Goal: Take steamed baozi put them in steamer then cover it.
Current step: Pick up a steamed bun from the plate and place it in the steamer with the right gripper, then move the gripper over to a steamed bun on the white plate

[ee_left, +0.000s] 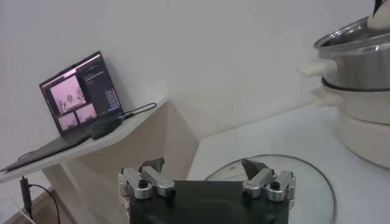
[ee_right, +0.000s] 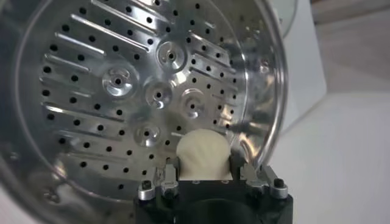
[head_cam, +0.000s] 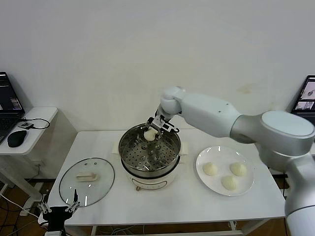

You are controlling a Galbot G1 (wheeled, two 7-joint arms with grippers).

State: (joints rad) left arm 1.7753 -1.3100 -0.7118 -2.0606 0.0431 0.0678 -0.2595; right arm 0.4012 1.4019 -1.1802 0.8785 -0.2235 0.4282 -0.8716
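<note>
Right gripper (head_cam: 153, 129): jaws clamped on one steamed baozi (ee_right: 203, 153), a jaw on either side of it, held just inside the far rim of the steamer (head_cam: 129, 164).
Held bun: cream-white and smooth, just above the perforated tray (ee_right: 122, 91), which lies directly beneath and ahead of the jaws; I cannot tell whether the bun touches the tray.
Steamer: shiny steel pot in a cream-white base, standing mid-bench under the right jaws, nothing else on its tray.
White plate (head_cam: 248, 169): on the bench well off to the right of the right jaws, carrying three more buns (head_cam: 210, 168), apart from each other.
Left gripper (ee_left: 207, 181): jaws standing wide apart, holding nothing, raised above the near left corner of the bench (head_cam: 172, 206).
Cover (head_cam: 101, 184): glass lid with a cream handle, lying flat on the bench just ahead of the left jaws, beside the steamer and not touching it.
Side table (head_cam: 34, 130): further left of the left jaws, with a laptop (ee_left: 79, 91) and a black mouse (head_cam: 16, 138).
</note>
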